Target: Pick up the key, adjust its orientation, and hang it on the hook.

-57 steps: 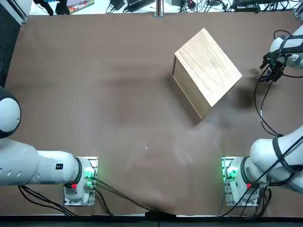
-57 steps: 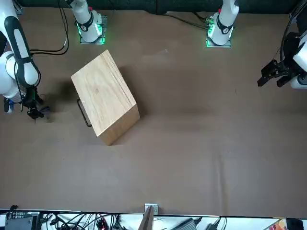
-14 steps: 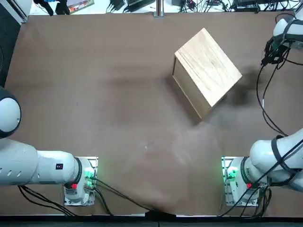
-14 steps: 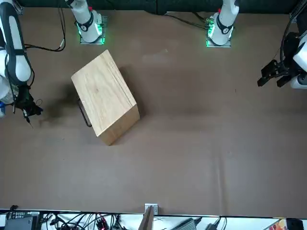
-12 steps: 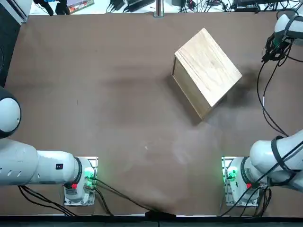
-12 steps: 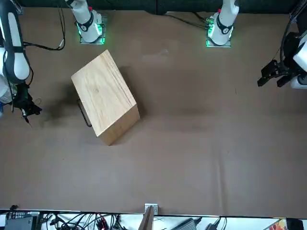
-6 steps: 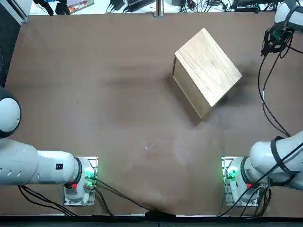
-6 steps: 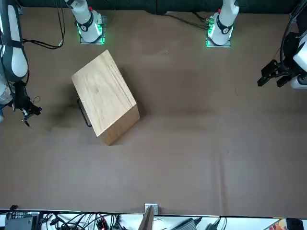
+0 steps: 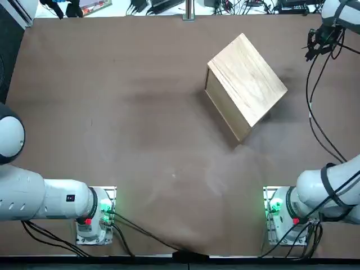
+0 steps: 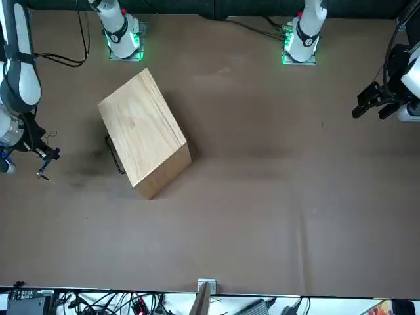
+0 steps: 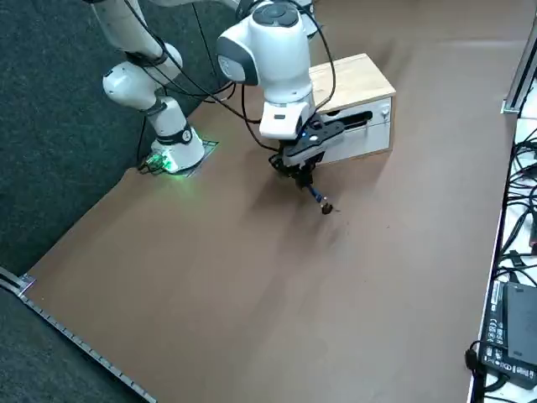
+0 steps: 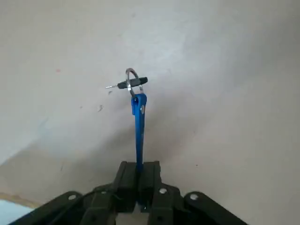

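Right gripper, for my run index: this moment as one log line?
right gripper: closed on blue strap | key: on its ring, off table | wooden box: on table | hook: not identifiable

Robotics lab, or a workshop fitted out as one; one broad brown table [image 9: 140, 135], two white robot arms mounted at its near edge on metal base plates [image 9: 285, 216] with green lights; black cables [image 9: 318, 135] looped along the arms and over the tabletop; right gripper [image 12: 139, 171] above the table's far right, closed on a blue tag [image 12: 139, 126]; beyond the far edge, a white surface [image 11: 529, 227] crowded with wiring and dark electronics boxes [image 11: 513, 332]; one upright metal profile [image 9: 188, 9] at that edge; dark flooring [image 11: 59, 151] below.
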`<state>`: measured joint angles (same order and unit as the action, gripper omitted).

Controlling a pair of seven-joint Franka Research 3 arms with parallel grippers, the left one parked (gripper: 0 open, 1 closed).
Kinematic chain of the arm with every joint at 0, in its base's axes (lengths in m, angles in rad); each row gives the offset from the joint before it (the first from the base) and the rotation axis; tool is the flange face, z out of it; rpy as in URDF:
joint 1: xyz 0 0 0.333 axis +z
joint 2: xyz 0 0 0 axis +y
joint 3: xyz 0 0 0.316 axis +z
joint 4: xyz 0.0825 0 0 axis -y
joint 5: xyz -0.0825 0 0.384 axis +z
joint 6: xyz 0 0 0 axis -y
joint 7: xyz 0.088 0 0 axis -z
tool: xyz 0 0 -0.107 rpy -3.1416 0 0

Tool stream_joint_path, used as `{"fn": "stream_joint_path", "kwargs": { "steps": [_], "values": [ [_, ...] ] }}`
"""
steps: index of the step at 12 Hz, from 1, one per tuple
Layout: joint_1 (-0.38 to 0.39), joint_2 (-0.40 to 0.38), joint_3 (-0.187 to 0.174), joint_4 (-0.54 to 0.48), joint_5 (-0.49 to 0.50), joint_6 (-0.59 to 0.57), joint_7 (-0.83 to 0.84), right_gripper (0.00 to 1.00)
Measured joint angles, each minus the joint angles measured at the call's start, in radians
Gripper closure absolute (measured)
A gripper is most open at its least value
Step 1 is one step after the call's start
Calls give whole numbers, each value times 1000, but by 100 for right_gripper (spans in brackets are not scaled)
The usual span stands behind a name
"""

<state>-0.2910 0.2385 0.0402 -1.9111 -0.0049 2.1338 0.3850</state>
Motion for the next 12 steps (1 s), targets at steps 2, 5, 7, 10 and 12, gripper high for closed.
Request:
{"fn": "stream_joint_path", "kwargs": {
  "steps": [2, 5, 7, 10, 12],
  "values": [
    [22, 0, 1, 6, 0, -16, -61, 96],
    [62, 0, 3, 23, 0, -36, -154, 96],
    [102, 0, 4, 27, 0, -40, -256, 96],
    [143, 1, 5, 33, 0, -40, -362, 96],
    [162, 8, 5, 49, 0, -40, -431, 96]
  ]
}}
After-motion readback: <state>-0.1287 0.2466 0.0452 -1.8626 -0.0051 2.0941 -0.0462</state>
